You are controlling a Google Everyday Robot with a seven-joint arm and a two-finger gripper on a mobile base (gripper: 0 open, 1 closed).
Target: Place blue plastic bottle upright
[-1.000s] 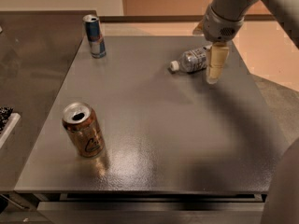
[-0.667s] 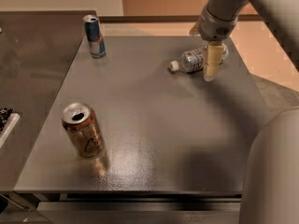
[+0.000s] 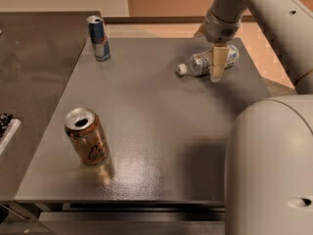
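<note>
Claw (image 3: pixel 217 66): low over far right part of table (image 3: pixel 161 126), tan tip pointing straight down, several cm above table surface. Fingers apart. Tan tip crossing in front of bottle (image 3: pixel 200 62), on side facing table's near edge; touching or only in front, cannot tell. Grey-white arm (image 3: pixel 264 13) reaching in from beyond table's far right corner, wrist straight above claw.

Bottle: lying on its side on far right part of table, not upright. Clear plastic, white-blue label round body. White cap (image 3: pixel 182 69) pointing toward table's middle, tipped a little toward near edge. Base toward table's right edge, partly hidden behind claw.

Slim blue-silver can (image 3: pixel 99 38): upright at table's far left corner, just inside left edge. Well apart from bottle.

Orange-brown can (image 3: pixel 88 143): upright on near left part of table, opened top facing up, dark hole visible. Faint shine on table surface just beside it, toward near edge.

Middle of table: dark grey, matte, glare patch toward near edge.

Big rounded grey-white robot body (image 3: pixel 274 165): off table's near right corner, hiding that corner. Soft shadow on table just beside it.

Steel counter (image 3: pixel 34 67): along table's left edge, touching or nearly so. Dark-and-white thing (image 3: pixel 6 126) farther left of table; kind not clear.
</note>
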